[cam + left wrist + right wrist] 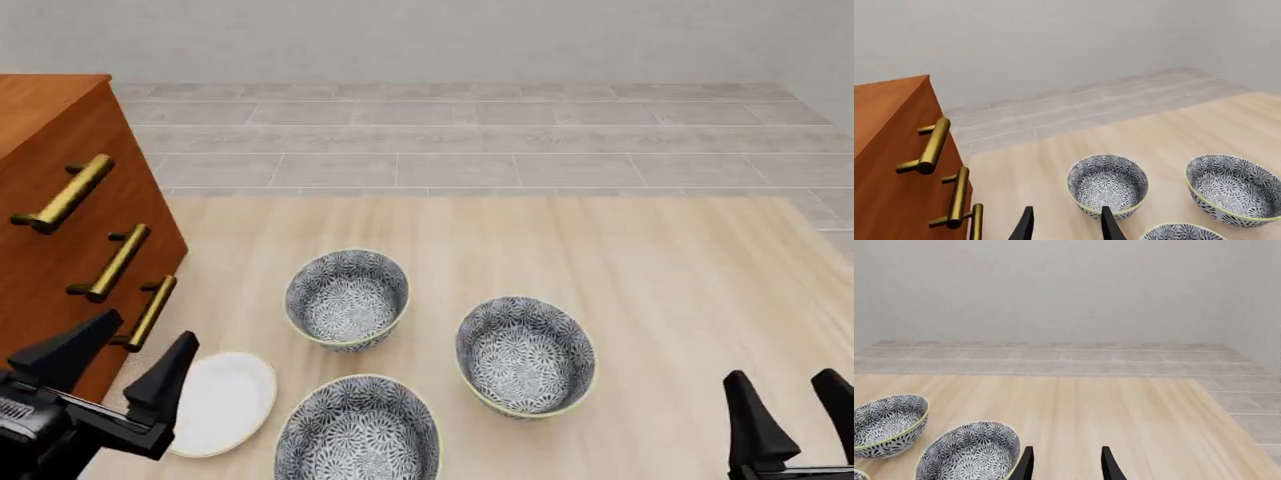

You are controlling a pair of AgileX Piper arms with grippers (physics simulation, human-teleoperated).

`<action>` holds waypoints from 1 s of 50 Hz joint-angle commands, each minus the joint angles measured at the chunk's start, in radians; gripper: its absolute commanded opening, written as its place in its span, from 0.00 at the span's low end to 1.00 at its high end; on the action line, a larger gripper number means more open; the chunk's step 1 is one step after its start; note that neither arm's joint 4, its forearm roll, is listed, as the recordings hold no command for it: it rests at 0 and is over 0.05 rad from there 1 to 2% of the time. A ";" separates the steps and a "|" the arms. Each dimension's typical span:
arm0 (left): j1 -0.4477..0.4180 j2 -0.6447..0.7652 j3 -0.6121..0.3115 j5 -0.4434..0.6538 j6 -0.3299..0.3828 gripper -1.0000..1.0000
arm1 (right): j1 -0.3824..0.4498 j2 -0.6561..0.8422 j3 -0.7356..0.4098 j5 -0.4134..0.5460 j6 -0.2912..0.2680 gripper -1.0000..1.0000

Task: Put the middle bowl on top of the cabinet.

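Cabinet (54,200) stands far left; my left gripper (118,362) hangs before it, jaws wide, empty. White plate (224,402) beside it. One bowl (356,432) sits nearest, in front of two look-alikes. My right gripper (794,400) spread, empty.

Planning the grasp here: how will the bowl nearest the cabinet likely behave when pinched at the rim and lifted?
The bowl looks rigid and glazed, so probably stiff but slippery under thin fingers. Its walls are deep and rounded, so a one-sided rim pinch may let it tilt. If knocked, it could rock or slide toward the white plate.
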 commanded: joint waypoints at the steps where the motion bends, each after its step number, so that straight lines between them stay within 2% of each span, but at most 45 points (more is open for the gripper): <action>1: -0.092 0.096 -0.069 -0.016 0.001 1.00 | -0.002 0.000 -0.002 0.002 -0.002 1.00; 20: -0.243 0.265 -0.201 -0.003 -0.001 1.00 | -0.003 0.000 -0.001 0.000 0.004 1.00; 24: -0.285 0.285 -0.241 0.015 0.019 1.00 | -0.005 -0.001 0.000 -0.001 0.004 1.00; 33: -0.359 0.352 -0.317 0.056 0.015 1.00 | -0.006 0.000 -0.001 0.001 0.001 1.00; 42: -0.405 0.407 -0.363 0.087 0.008 1.00 | -0.013 -0.002 0.000 0.000 0.005 1.00; 50: -0.437 0.466 -0.426 0.116 0.032 1.00 | -0.010 -0.001 -0.001 0.002 -0.003 1.00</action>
